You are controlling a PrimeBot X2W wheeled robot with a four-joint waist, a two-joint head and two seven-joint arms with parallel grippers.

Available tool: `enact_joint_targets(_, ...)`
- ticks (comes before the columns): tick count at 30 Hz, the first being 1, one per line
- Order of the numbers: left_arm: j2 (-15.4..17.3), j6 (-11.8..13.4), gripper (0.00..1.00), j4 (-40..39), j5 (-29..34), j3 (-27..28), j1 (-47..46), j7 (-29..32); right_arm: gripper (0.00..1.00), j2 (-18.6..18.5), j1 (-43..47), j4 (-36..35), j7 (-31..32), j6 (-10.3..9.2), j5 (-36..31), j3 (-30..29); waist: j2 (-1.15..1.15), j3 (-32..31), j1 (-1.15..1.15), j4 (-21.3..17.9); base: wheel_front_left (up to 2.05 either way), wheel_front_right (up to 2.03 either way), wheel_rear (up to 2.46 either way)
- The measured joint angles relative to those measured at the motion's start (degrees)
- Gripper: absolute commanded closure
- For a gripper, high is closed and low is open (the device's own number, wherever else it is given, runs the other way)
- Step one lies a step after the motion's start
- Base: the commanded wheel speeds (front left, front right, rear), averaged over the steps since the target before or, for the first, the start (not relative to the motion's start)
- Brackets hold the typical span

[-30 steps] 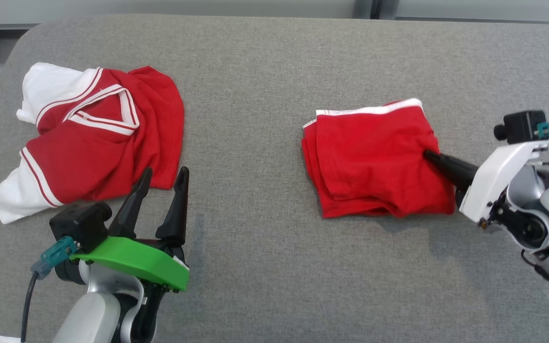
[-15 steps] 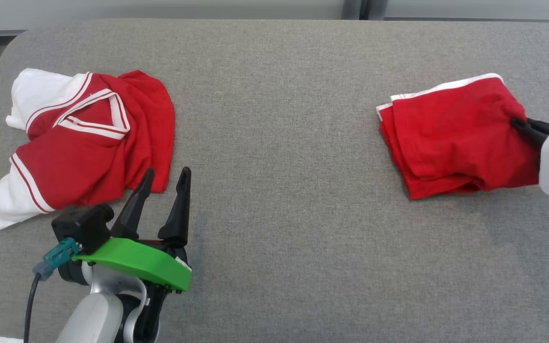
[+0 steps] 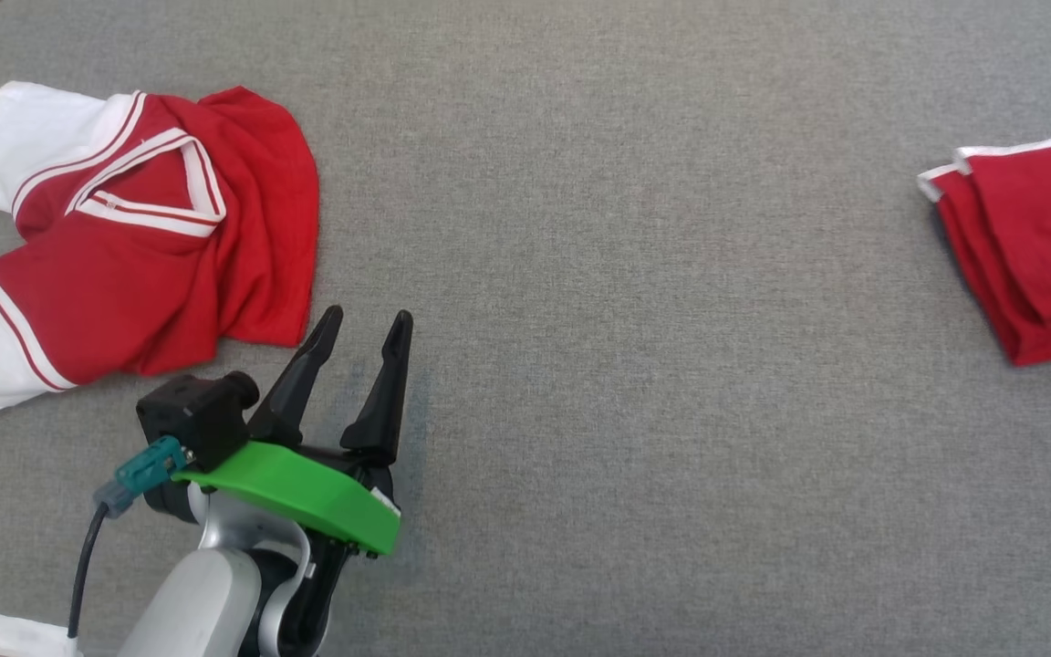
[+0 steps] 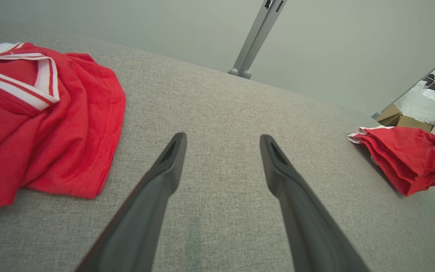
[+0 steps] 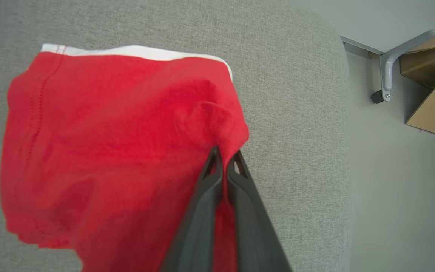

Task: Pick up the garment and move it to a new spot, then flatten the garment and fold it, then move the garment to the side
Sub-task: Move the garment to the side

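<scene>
Pinching the folded red garment (image 5: 108, 132) by a bunched corner near the right edge of the desk (image 5: 296, 113), the right pincer (image 5: 223, 155) could drag its layers apart or off that edge; the left pincer (image 3: 368, 318) hovers spread and empty. The right wrist view reveals this grip; the head view adds the crumpled jersey (image 3: 151, 246) beside the left pincer.

crumpled jersey (image 3: 151, 246), cardboard box (image 5: 434, 109), grey tabletop (image 3: 626, 319)
</scene>
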Motion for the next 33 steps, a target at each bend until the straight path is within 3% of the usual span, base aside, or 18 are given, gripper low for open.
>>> enact_joint_targets(5, -0.1, 0.0, 0.00, -0.2, 0.4, -0.2, -2.2, 0.0, 1.00, -3.4, -0.5, 2.6, 1.0, -0.59, 0.0, -1.3, 0.00, 2.1, 0.00, 1.0, 0.00, 0.00, 0.00)
enact_joint_targets(12, -0.2, -0.1, 0.00, 0.7, 0.4, 0.0, -2.4, 0.0, 1.00, -4.2, 0.2, 5.9, 2.6, -1.51, 0.5, -1.3, 0.00, 3.5, 0.00, 2.7, 0.00, 0.00, 0.00)
enact_joint_targets(20, -0.1, 0.0, 0.00, 0.8, 0.9, 0.6, -2.4, 0.2, 1.00, -4.3, 1.3, 7.3, 2.8, -2.15, 1.1, -2.0, 0.00, 4.2, 0.00, 1.8, 0.00, 0.00, 0.00)
enact_joint_targets(21, -0.1, 0.0, 0.00, 0.8, 0.9, 0.6, -2.4, 0.2, 0.95, -4.2, 1.5, 7.5, 2.8, -2.42, 1.1, -2.0, 0.00, 4.2, 0.00, 1.6, 0.00, 0.00, 0.00)
enact_joint_targets(22, 0.0, 0.0, 0.00, 0.8, 0.9, 0.6, -2.4, 0.3, 0.81, -4.0, 1.6, 7.7, 2.6, -2.56, 1.1, -2.1, 0.00, 4.2, 0.00, 1.4, 0.00, 0.00, 0.00)
enact_joint_targets(23, 0.0, 0.0, 0.00, 0.9, 0.9, 0.6, -2.4, 0.5, 0.29, -3.5, 1.6, 8.0, 2.4, -2.57, 1.1, -2.2, 0.00, 4.2, 0.00, 1.1, 0.00, 0.00, 0.00)
enact_joint_targets(24, 0.0, 0.0, 0.00, 0.9, 1.0, 0.7, -2.4, 0.5, 0.00, -2.8, 1.6, 8.2, 2.1, -2.71, 1.0, -2.4, 0.00, 4.2, 0.00, 0.9, 0.00, 0.00, 0.00)
enact_joint_targets(33, 0.1, 0.0, 0.00, 1.4, 1.2, 1.2, -2.5, 0.4, 0.00, 0.3, 3.2, 10.3, -2.6, -3.04, -2.7, -2.8, 0.00, 2.7, 0.00, -1.6, 0.00, 0.00, 0.00)
